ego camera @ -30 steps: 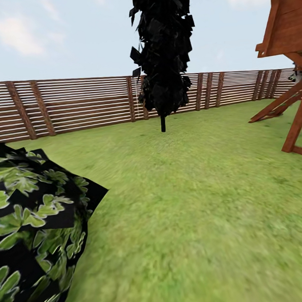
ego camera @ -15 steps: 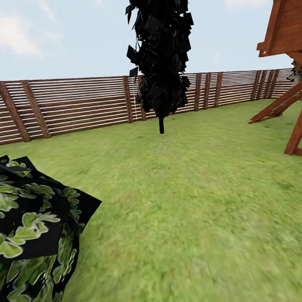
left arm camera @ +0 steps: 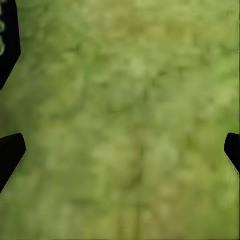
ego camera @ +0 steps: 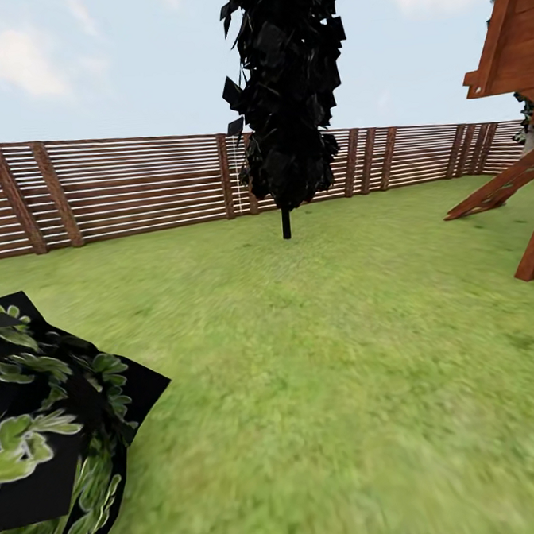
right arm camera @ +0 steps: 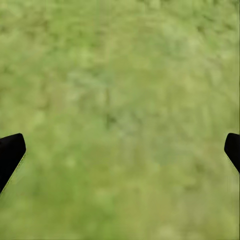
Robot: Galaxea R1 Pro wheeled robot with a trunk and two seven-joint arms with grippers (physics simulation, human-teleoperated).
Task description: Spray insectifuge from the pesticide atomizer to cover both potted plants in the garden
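Note:
The pesticide atomizer and the potted plants are out of view. The head view looks across the garden's green lawn toward a brown slatted fence. In the left wrist view my left gripper is open over bare grass, its black fingertips wide apart at the frame's sides. In the right wrist view my right gripper is also open over grass, fingertips far apart, nothing between them.
A dark narrow tree stands mid-lawn before the fence. A leafy bush sits close at the near left. A brown wooden play structure rises at the right. Open grass lies between them.
The whole head view has shifted: the bush slides down and left, the play structure drifts right, the tree looks slightly nearer. The camera moved, not the things.

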